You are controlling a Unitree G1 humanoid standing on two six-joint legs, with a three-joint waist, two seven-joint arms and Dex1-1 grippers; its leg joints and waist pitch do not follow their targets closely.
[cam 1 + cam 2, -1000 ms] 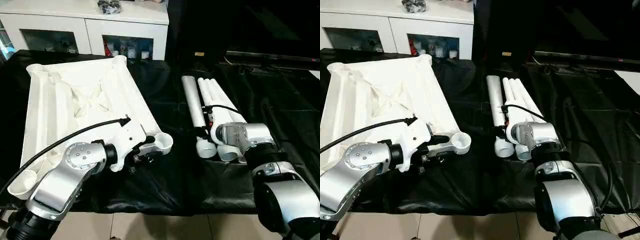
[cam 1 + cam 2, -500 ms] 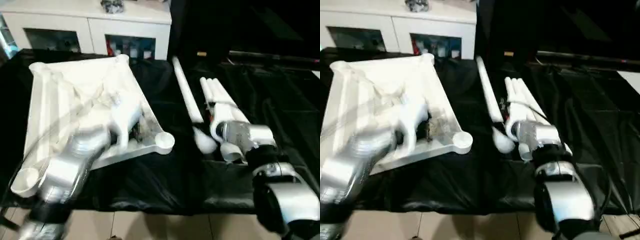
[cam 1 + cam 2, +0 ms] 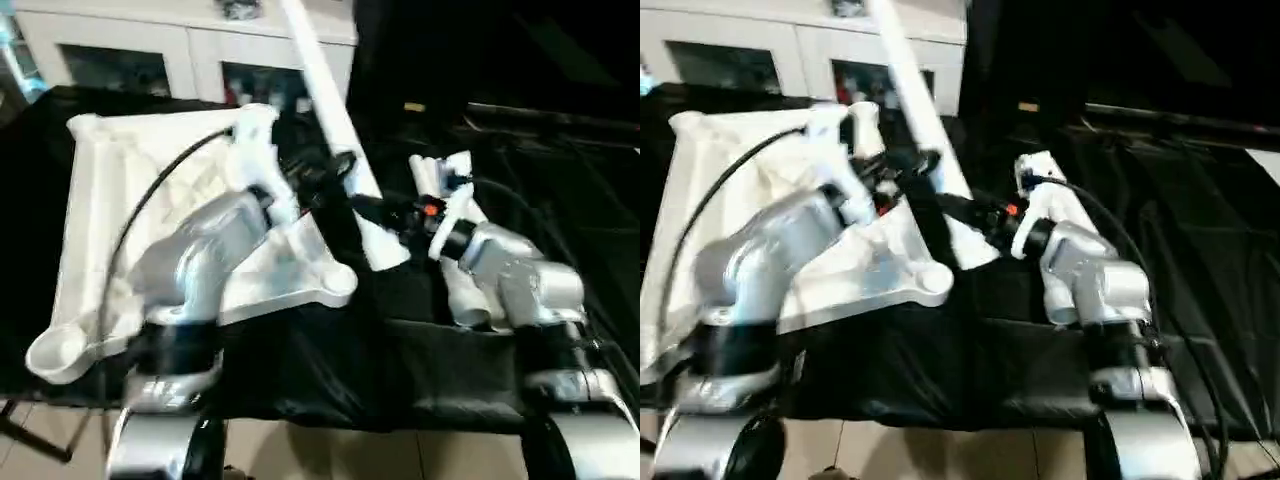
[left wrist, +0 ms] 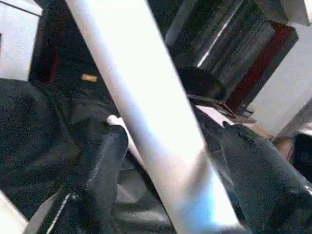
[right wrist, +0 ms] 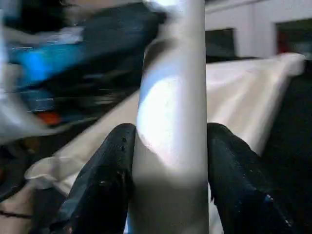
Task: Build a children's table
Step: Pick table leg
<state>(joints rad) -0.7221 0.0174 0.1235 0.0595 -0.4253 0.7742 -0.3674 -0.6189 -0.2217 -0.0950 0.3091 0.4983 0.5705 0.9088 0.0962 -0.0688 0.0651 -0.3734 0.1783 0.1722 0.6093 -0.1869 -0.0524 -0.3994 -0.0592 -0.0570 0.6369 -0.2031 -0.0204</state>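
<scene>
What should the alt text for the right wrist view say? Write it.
A white tube leg stands clamped between the right end effector's two black fingers. Behind it, the white tabletop lies on black cloth.

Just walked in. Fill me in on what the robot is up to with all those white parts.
It is assembling a children's table. The right gripper is clamped on one white leg, raised at a slant over the black-draped work table. The left gripper straddles the same leg, fingers spread, not gripping. The tabletop lies underside up, no legs fitted; the other legs lie beside it.
</scene>
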